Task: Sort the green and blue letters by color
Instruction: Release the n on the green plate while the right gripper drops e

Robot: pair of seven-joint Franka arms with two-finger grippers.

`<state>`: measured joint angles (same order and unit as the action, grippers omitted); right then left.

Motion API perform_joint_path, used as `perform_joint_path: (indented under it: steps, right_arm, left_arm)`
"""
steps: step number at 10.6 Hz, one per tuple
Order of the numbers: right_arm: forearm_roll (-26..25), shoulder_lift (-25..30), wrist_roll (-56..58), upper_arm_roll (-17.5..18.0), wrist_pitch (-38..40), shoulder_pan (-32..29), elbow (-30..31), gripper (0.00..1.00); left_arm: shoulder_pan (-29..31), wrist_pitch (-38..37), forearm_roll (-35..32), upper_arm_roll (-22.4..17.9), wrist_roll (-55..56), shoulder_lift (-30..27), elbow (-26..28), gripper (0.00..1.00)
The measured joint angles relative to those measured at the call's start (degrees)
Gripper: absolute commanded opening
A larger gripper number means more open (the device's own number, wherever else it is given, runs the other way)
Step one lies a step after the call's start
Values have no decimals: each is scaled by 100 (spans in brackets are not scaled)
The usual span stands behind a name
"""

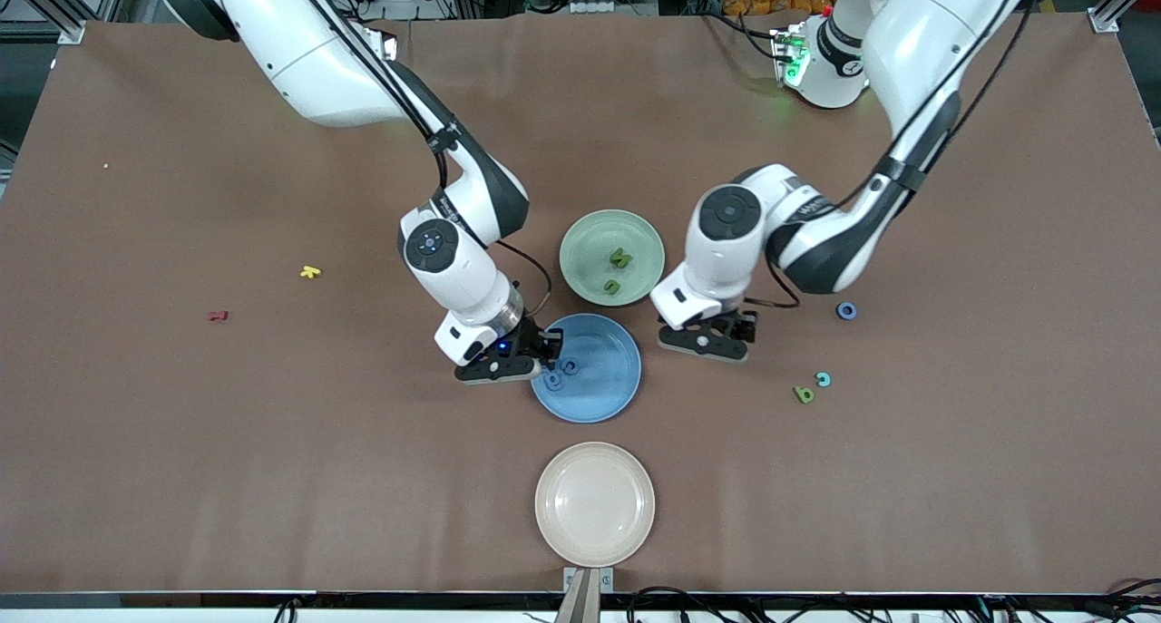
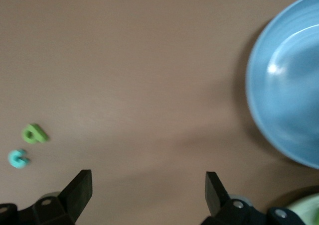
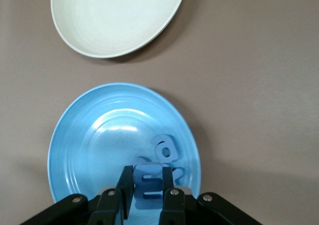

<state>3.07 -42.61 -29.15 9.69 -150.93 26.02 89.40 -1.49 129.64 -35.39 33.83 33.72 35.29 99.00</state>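
Blue stuff is mostly where it should be, so I'd call this a bit past halfway. The blue plate (image 1: 599, 396) in the middle of the table (image 1: 272, 469) already has a couple of blue letters (image 1: 570, 366) lying flat in it, on the side toward the right arm. The right hand (image 1: 547, 349) is low over that rim, and the right wrist view shows another blue letter (image 3: 148, 182) sitting between its fingers (image 3: 125, 191), which look closed down on it, though whether they're gripping or just letting go is hard to say.

Green side: the green plate (image 1: 590, 233), farther from the front camera than the blue one, holds two green letters (image 1: 619, 259).

Still loose on the table toward the left arm's end: a blue ring letter (image 1: 845, 311), plus a cyan letter (image 1: 823, 379) and a green letter (image 1: 803, 394) lying just beside each other. So three pieces left, by my count.

The left hand (image 1: 706, 340) hangs over bare table beside the blue plate with its fingers spread and nothing in them, probably headed for those strays.

The cream plate (image 1: 594, 503) nearest the camera holds nothing. The yellow letter (image 1: 310, 272) and red letter (image 1: 217, 316) toward the right arm's end aren't part of this.
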Motion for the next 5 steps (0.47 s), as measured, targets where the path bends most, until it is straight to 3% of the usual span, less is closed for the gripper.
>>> perform_joint_path:
  steps: [5]
  right_arm:
    - [3, -87, -321, 0, 83, 104, -69, 100]
  left_arm:
    - [1334, 0, 10, 223, -2687, -13, 65, 100]
